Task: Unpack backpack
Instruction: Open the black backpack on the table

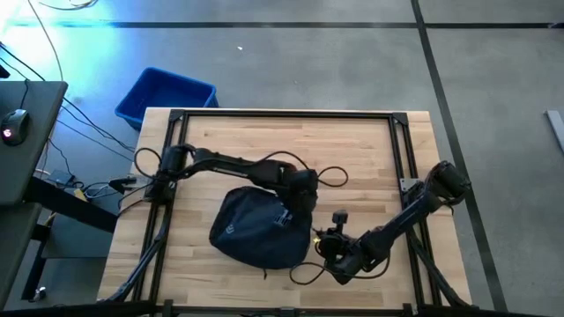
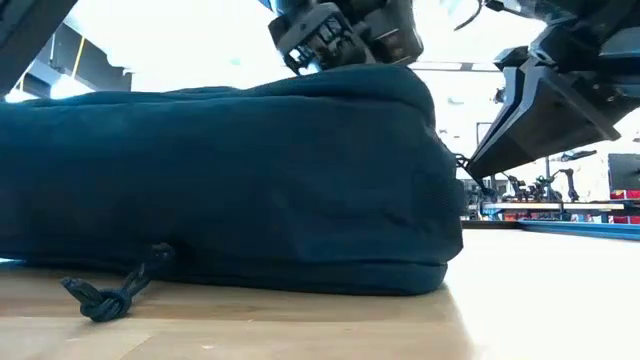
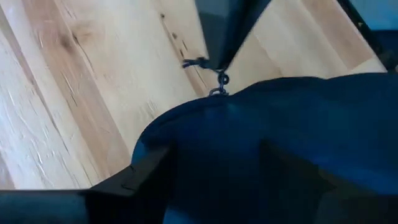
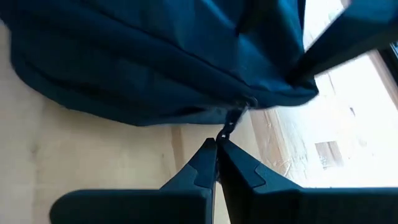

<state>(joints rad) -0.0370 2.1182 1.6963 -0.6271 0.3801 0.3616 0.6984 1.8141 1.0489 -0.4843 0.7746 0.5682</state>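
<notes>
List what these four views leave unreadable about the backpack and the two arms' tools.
- Backpack contents: closed fabric hides them in every view.
- White label print: too small in the high view.
- Left tool: its tips are pressed into the fabric in the left wrist view and hidden under the wrist from above, so whether it grips the fabric is unreadable.
- Right tool: pinched on the zipper pull cord; the zipper's slider is hidden by a fabric fold.

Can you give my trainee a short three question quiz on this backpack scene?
1. True or false: the dark navy soft fabric backpack lies flat on the wooden table.
2. What does the right gripper pinch? A) cord B) zipper pull chain C) label
3. Which gripper presses onto the backpack's top?

Key:
1. True.
2. A; the fingers are shut on it.
3. The left gripper; whether it grips the fabric is unclear.
</notes>
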